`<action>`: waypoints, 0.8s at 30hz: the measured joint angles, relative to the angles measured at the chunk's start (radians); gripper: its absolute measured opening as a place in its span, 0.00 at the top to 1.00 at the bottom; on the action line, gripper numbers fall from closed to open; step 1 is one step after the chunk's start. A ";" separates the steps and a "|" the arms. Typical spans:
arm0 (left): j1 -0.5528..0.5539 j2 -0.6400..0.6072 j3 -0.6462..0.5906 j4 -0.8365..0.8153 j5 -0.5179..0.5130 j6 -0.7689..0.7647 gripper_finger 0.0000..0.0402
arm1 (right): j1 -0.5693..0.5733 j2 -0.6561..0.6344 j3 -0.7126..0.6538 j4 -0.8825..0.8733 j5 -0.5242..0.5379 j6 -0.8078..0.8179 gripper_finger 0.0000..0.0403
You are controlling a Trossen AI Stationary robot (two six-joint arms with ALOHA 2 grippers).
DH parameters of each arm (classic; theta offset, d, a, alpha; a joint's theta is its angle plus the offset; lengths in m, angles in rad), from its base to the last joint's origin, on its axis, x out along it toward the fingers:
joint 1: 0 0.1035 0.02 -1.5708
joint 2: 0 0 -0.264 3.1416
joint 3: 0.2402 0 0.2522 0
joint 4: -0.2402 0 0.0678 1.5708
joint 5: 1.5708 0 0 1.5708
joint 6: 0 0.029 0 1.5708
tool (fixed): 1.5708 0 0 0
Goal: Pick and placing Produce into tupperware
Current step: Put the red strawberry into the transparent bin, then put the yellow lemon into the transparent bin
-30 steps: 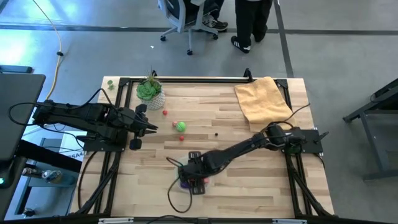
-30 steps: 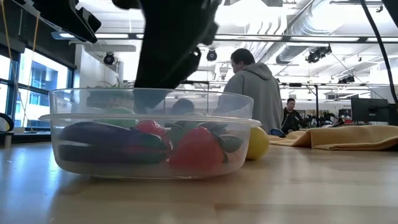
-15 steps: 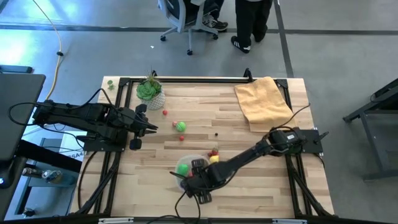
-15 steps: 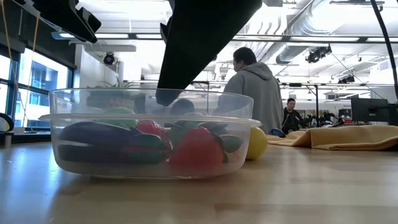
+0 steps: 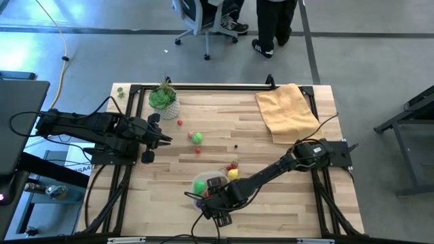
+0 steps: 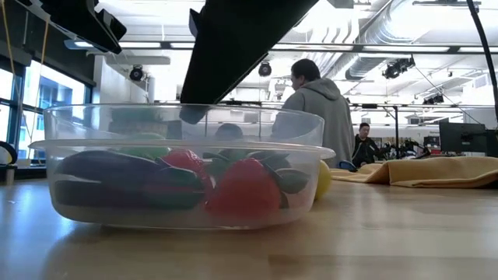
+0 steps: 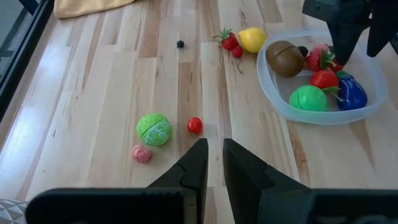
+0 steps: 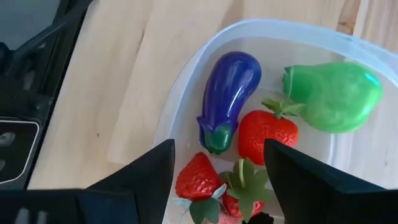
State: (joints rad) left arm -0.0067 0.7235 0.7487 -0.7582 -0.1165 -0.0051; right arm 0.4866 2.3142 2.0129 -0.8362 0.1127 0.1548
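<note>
High view shows our right gripper (image 5: 215,202) partly open and empty over the tub (image 5: 194,193) near the table's front edge, while loose fruit (image 5: 196,137) lies toward the far left, closer to our left gripper (image 5: 165,139), pinched nearly closed.

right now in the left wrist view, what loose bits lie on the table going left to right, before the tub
pink piece → green ball → small red ball → strawberries → lemon → tub
</note>
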 joint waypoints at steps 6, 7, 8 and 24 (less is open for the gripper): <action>0.000 0.000 0.000 0.000 0.000 0.000 0.90 | -0.007 0.001 0.005 -0.008 0.051 0.029 0.41; 0.000 0.000 0.000 0.000 0.000 0.000 0.90 | -0.011 0.001 0.012 -0.016 0.053 0.049 0.41; 0.000 0.000 0.000 0.000 0.000 0.000 0.90 | -0.018 0.002 0.020 -0.024 0.052 0.070 0.41; 0.000 0.000 0.000 0.000 0.000 0.000 0.90 | -0.157 -0.011 0.232 -0.356 0.015 0.095 0.41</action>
State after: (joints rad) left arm -0.0067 0.7235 0.7488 -0.7584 -0.1165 -0.0049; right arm 0.3295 2.3028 2.2448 -1.1919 0.1281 0.2494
